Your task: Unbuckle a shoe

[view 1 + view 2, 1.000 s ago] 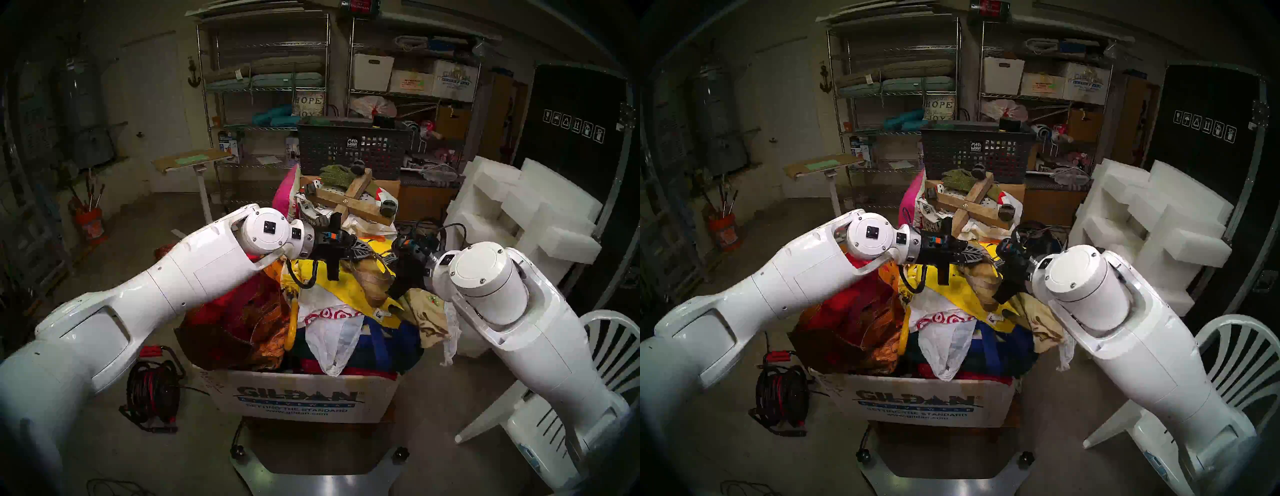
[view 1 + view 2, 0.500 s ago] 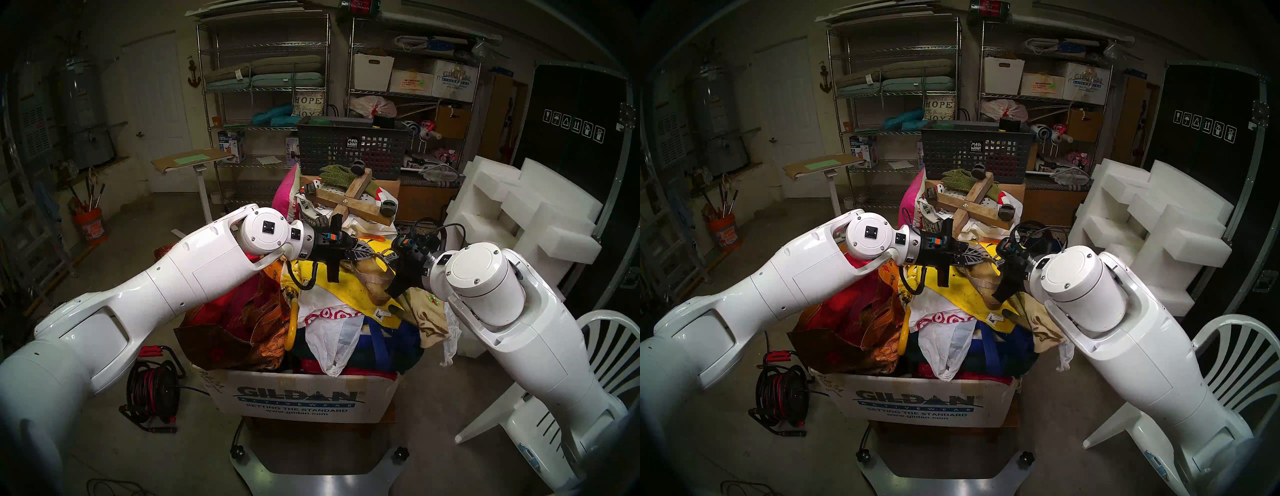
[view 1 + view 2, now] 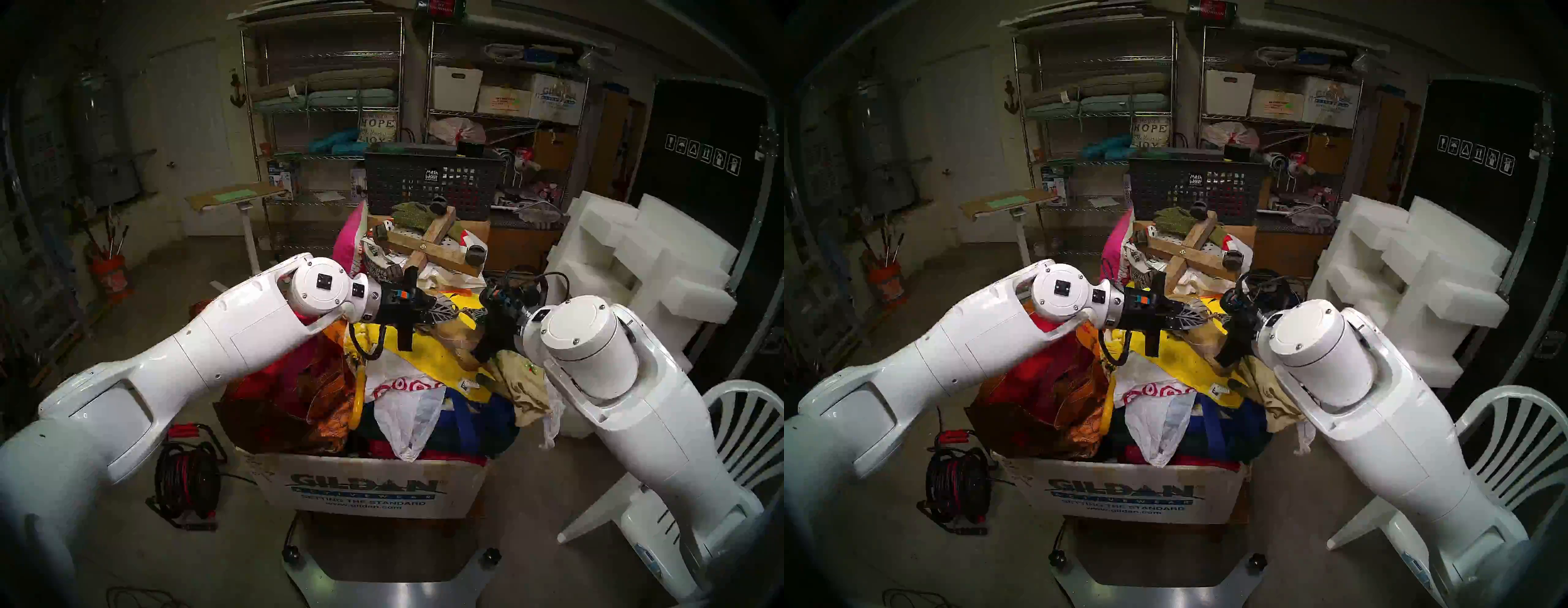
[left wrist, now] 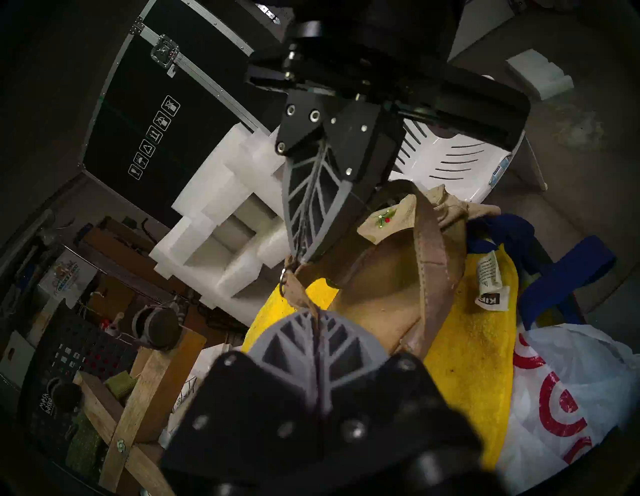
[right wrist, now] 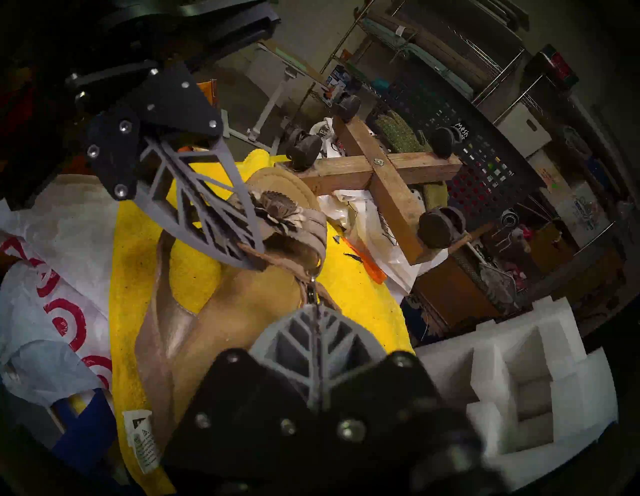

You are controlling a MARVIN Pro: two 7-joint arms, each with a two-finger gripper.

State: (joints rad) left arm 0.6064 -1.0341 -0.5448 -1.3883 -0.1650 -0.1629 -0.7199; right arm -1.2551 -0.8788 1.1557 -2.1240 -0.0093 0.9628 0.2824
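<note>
The tan sandal lies on a yellow cloth on top of a full box. Its flower ornament and thick sole show in the right wrist view. The thin ankle strap with its small buckle is stretched between my grippers. My left gripper is shut on one strap end; its fingertips pinch it. My right gripper is shut on the strap at the buckle. The two gripper tips are almost touching, above the sandal's heel end.
The Gildan cardboard box is heaped with bags and cloth. A tan glove lies under my right wrist. A wooden cross with castors and a black mesh basket stand behind. White foam blocks and a plastic chair are at the right.
Both arms have shifted slightly to the left while keeping hold of the strap. The sandal has shifted a little with them.
</note>
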